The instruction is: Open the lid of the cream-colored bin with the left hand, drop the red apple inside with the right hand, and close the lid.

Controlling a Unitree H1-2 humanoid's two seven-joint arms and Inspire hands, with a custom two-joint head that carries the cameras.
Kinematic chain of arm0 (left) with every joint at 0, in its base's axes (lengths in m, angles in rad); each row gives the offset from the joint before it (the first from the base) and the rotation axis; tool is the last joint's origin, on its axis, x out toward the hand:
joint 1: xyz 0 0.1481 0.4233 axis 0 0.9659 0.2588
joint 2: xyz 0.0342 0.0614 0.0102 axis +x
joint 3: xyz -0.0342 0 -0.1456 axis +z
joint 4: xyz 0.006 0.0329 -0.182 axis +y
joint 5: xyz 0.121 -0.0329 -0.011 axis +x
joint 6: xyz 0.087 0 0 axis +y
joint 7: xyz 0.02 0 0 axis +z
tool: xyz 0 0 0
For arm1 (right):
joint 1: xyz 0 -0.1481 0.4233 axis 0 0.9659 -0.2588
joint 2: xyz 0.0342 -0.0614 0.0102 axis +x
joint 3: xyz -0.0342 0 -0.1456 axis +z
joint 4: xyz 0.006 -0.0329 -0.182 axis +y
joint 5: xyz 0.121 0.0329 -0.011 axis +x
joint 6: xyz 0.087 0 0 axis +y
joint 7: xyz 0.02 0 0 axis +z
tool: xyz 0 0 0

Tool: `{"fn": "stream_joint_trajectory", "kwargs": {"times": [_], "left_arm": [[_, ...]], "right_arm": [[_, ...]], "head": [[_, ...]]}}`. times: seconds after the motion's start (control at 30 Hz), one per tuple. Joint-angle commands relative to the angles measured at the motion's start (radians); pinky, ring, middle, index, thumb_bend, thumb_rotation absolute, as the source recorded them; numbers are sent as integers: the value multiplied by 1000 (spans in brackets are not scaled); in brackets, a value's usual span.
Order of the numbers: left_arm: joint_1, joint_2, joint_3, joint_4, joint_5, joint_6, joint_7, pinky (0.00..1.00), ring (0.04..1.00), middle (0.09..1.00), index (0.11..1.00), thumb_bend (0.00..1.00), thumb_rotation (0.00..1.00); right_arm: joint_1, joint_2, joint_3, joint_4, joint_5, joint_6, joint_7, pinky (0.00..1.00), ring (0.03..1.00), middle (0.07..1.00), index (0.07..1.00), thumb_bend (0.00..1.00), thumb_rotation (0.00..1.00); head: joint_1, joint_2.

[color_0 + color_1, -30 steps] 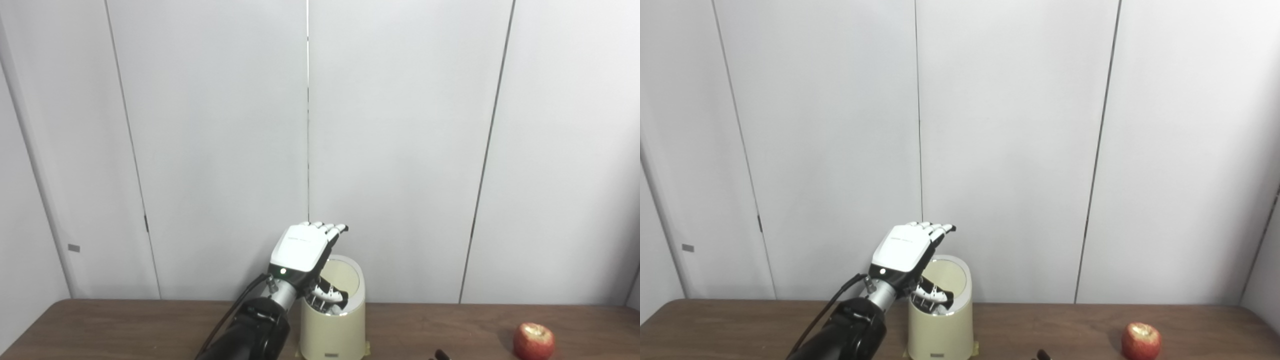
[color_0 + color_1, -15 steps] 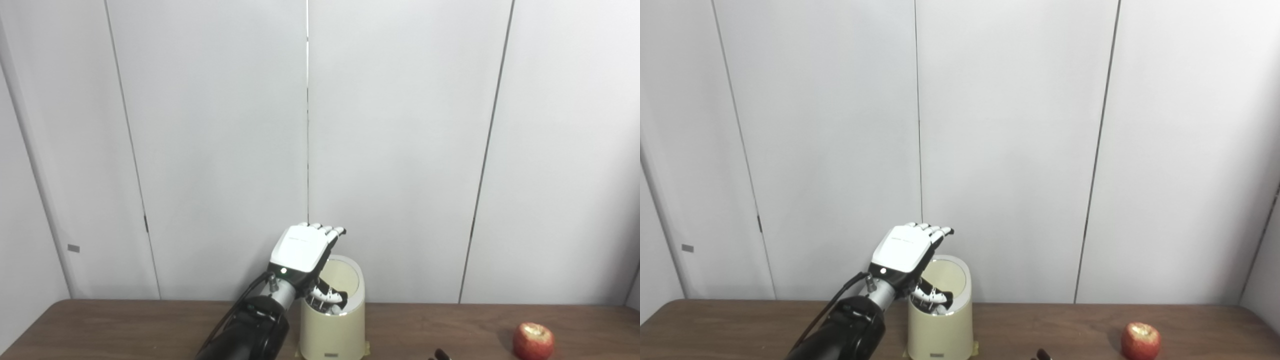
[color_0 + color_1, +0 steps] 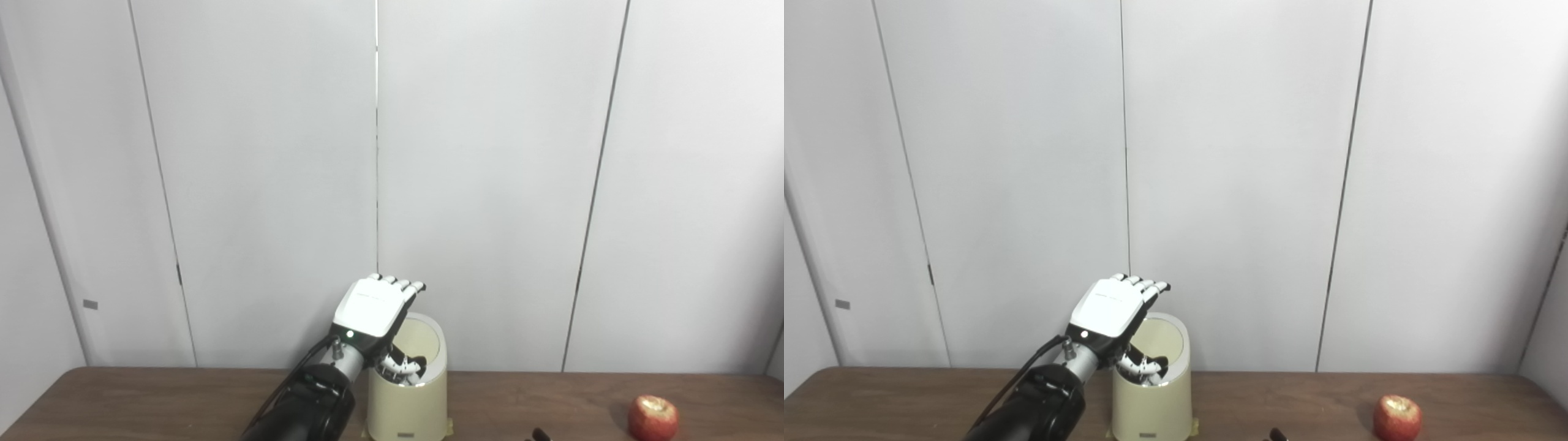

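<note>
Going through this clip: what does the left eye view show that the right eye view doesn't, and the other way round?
Only the left eye view: nothing of the task, just a wider strip of wall at the left. Only the right eye view: more of the table's far right corner and the side wall beyond it. Both: the left robot hand at the cream bin's open top, and the red apple on the table.

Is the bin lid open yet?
Open. The cream bin's top stands open, with the left hand at it. The apple sits on the table.
</note>
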Motion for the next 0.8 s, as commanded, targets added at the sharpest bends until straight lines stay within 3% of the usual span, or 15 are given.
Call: {"fn": "stream_joint_trajectory", "kwargs": {"times": [0.0,0.2,0.47,0.63,0.77], "left_arm": [[-29,31,6,1,22,16,-19,905,892,882,910,1000,54],[-19,37,55,-46,-10,14,-7,889,889,872,902,987,53],[-12,28,169,-143,-81,1,28,824,846,835,860,983,68],[1,5,256,-220,-178,-3,28,741,828,821,840,966,72],[25,-44,362,-283,-312,10,37,659,773,791,801,924,79]], "right_arm": [[-28,3,2,-38,4,-9,3,1000,1000,1000,1000,541,1000],[-31,8,4,-39,-3,-4,-3,995,1000,1000,1000,542,1000],[-32,6,10,-40,-10,1,-3,995,1000,1000,1000,552,1000],[-33,11,12,-47,-17,9,-10,995,1000,1000,1000,553,1000],[-34,12,11,-49,-22,11,-10,985,1000,1000,1000,556,1000]], "head": [[-1,0],[-6,4],[-14,12],[-22,20],[-24,24]]}}
